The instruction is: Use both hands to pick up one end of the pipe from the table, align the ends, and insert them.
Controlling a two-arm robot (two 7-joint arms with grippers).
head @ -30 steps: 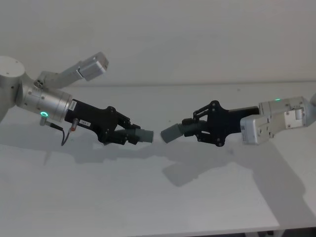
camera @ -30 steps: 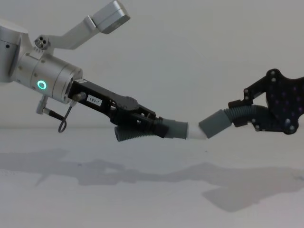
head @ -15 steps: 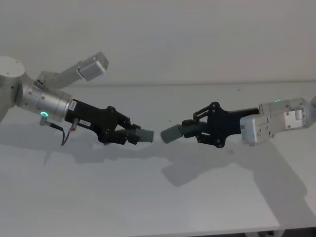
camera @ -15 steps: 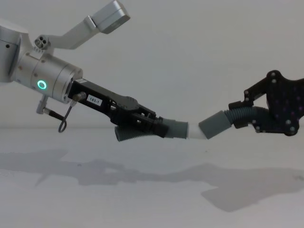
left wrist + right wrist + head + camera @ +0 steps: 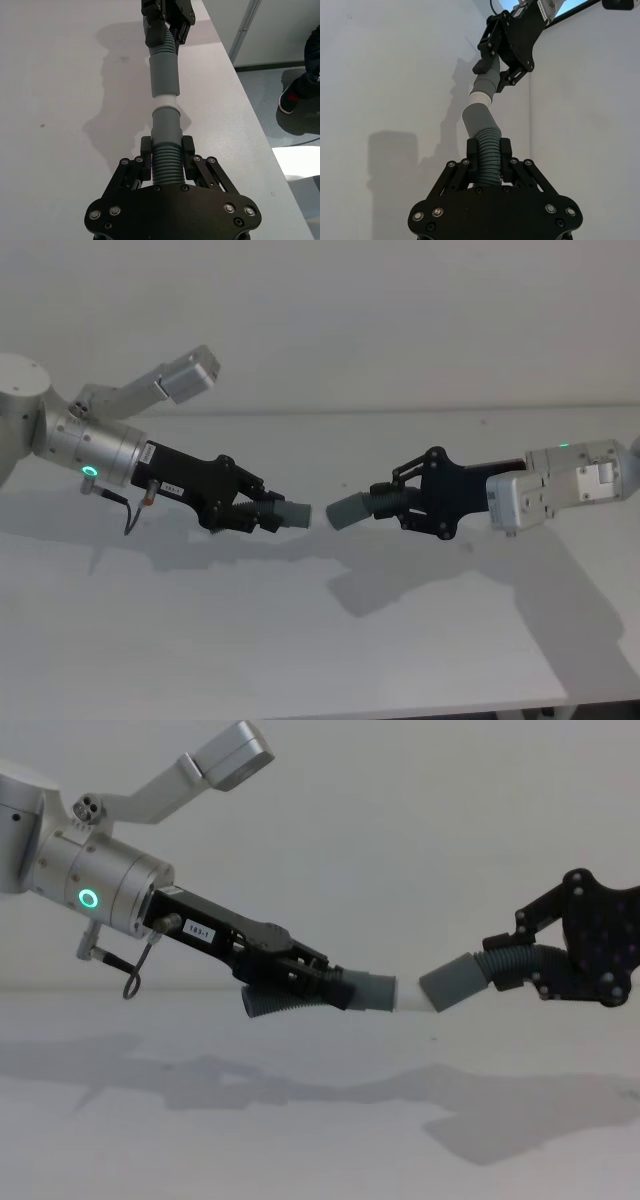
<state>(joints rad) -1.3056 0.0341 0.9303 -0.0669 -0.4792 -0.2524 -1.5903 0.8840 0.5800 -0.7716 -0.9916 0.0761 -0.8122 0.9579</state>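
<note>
White table (image 5: 300,640) | ribbed grey pipe (image 5: 372,992) halves, whitish tip (image 5: 163,101) between cuffs

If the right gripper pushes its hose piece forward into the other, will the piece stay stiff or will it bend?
It will probably flex: the right hose piece is ribbed and already curved beyond the right gripper. Its smooth cuff looks firmer, so it should likely keep its shape around the whitish tip.

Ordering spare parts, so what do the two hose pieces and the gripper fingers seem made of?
Left hose piece and right hose piece: likely flexible matte grey plastic or rubber, judging by the ribbed bent bodies and smooth cuffs. The whitish tip looks like plain plastic. Gripper fingers: rigid matte black, probably plastic, screwed together.
</note>
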